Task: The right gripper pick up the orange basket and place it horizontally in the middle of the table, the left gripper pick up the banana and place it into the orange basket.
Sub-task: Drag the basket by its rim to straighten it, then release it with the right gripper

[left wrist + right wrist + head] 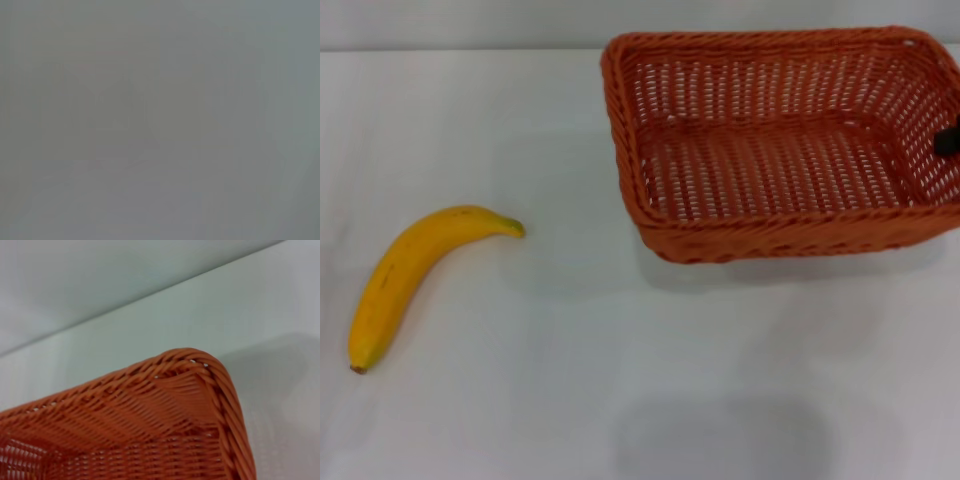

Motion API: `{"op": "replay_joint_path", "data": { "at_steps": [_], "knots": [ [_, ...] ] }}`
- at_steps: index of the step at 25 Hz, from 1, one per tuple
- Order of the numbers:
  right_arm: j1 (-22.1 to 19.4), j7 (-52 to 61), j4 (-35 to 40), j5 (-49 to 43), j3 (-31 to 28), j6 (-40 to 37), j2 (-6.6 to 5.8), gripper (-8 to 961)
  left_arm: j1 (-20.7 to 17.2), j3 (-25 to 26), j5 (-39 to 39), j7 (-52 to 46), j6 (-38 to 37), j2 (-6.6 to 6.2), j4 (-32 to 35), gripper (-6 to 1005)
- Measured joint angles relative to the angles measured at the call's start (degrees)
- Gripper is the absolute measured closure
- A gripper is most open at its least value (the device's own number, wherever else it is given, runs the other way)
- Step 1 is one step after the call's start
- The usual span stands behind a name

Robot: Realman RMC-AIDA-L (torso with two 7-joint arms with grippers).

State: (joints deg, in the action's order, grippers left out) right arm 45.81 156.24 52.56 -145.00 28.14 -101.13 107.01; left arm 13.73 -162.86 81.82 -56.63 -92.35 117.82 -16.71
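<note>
Head view: the orange basket [780, 150] stands on the white tabletop [620, 380] in the far right part of the scene, its opening upward and its long side running across the view. Its right end is cut off by the frame edge, so the full outline cannot be seen. At that right edge a small dark shape, the right hand [947, 140], shows against the inner face of the basket's right wall; only a tip is visible, and whether it is open or closed, or has hold of the wall, cannot be told. The banana [405, 275] lies flat on the tabletop at the near left, well apart from the basket, with its greenish stem tip pointing toward the basket and its brown end nearest the robot. A faint grey shadow falls on the tabletop near the lower centre.

Right wrist view: one rounded corner of the basket [190, 405] with its braided rim fills the lower part of the frame, the tabletop [260, 305] lying beyond it. No fingers appear.

Left wrist view: a uniform grey field with no discernible object. The left hand appears in no view.
</note>
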Motion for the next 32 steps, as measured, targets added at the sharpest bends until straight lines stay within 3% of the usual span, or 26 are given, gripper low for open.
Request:
{"op": "replay_joint_path", "data": {
  "at_steps": [1, 2, 4, 9, 17, 26, 32],
  "knots": [
    [-1.8, 0.6, 2.5, 0.7, 0.0, 0.0, 1.27, 829, 0.2, 0.0, 0.0, 0.0, 0.0, -0.04, 0.0, 147],
    [-2.3, 0.8, 3.3, 0.8, 0.0, 0.1, 1.77, 829, 0.4, 0.0, 0.1, 0.0, 0.0, -0.11, 0.0, 148],
    [-4.8, 1.3, 7.5, 1.3, 0.4, 0.2, 4.85, 829, 0.9, 0.0, 0.1, -0.1, 0.1, -0.19, 0.0, 151],
    [-7.5, 1.4, 10.4, 2.0, 3.8, 0.9, 8.22, 829, 1.7, 0.0, 0.0, -0.1, 0.3, -0.27, 0.0, 156],
    [-12.5, 3.1, 11.4, 7.2, 13.5, 6.1, 8.66, 828, 2.1, 0.0, -0.2, 0.0, 0.4, -0.75, 0.0, 165],
    [-11.8, 2.0, 10.5, 8.1, 15.8, 6.1, 8.13, 828, 2.1, 0.0, -0.1, 0.1, 0.5, -0.78, 0.0, 175],
    [-11.2, 1.5, 9.8, 8.1, 16.2, 4.5, 7.76, 664, 2.3, 0.0, 0.0, 0.1, 0.6, -0.84, 0.0, 182]
  ]
}}
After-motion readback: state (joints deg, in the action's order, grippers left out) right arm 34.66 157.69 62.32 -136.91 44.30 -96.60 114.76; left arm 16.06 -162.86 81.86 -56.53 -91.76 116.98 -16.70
